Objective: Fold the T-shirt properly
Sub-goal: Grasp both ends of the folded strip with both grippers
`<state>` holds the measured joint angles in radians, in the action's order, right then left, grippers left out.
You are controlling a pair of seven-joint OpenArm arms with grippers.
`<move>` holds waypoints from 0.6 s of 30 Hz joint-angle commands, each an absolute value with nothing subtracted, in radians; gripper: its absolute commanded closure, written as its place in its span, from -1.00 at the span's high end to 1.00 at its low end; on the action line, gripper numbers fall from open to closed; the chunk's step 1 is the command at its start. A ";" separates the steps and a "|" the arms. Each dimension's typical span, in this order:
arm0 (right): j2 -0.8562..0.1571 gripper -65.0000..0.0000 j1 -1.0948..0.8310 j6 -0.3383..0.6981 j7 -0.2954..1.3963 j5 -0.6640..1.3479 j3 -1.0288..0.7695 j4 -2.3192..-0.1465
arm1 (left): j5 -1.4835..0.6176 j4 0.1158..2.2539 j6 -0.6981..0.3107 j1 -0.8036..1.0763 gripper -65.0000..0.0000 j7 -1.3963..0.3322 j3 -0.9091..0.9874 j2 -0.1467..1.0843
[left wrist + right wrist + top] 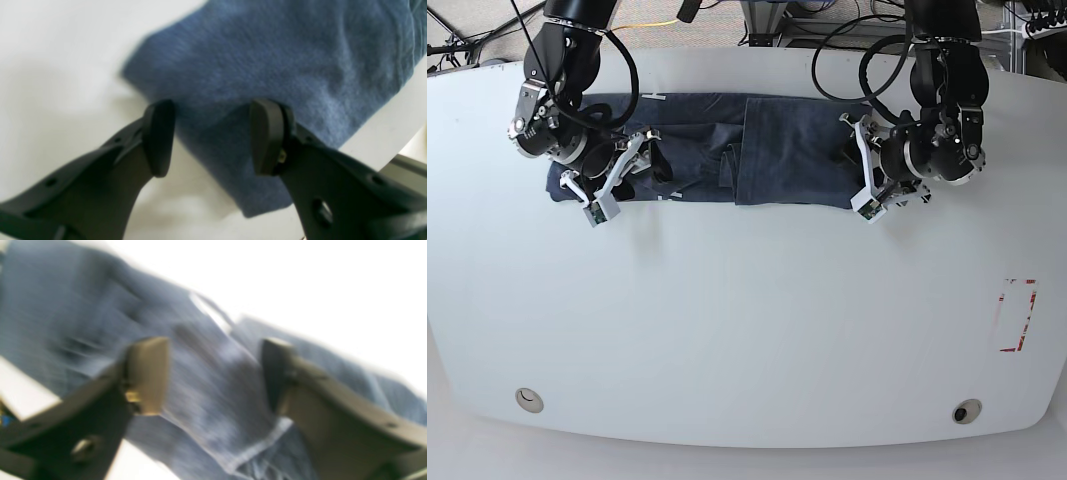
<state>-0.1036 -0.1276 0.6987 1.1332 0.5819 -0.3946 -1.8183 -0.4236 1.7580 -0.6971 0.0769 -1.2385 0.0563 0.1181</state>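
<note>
This looks like a robotics lab or test bench rather than a home. A large white table [747, 330] with rounded corners fills nearly the whole base view, with two small round fittings [527, 400] set into its lower corners and a red rectangular marking [1017, 315] taped or printed at the right edge. Along the top of the frame, black cables [847, 45] loop down from two black robot arms, a yellow cable [652, 22] runs across the floor at upper centre, and metal equipment frames [777, 20] stand behind the table.
</note>
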 commanded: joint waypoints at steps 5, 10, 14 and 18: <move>-0.117 0.89 -0.105 0.698 1.201 0.783 -0.542 -1.845 | -0.441 1.638 -0.698 0.061 0.02 -1.158 0.056 0.116; -0.191 0.89 -0.108 0.698 1.245 0.875 -0.680 -1.813 | -0.441 1.580 -0.698 0.067 0.02 -1.116 0.061 0.122; -0.254 0.89 -0.107 0.698 1.285 0.958 -0.820 -1.722 | -0.441 1.563 -0.698 0.074 0.02 -1.113 0.062 0.159; -0.348 0.89 -0.104 0.698 1.293 1.015 -0.903 -1.550 | -0.441 1.566 -0.698 0.076 0.02 -1.113 0.062 0.180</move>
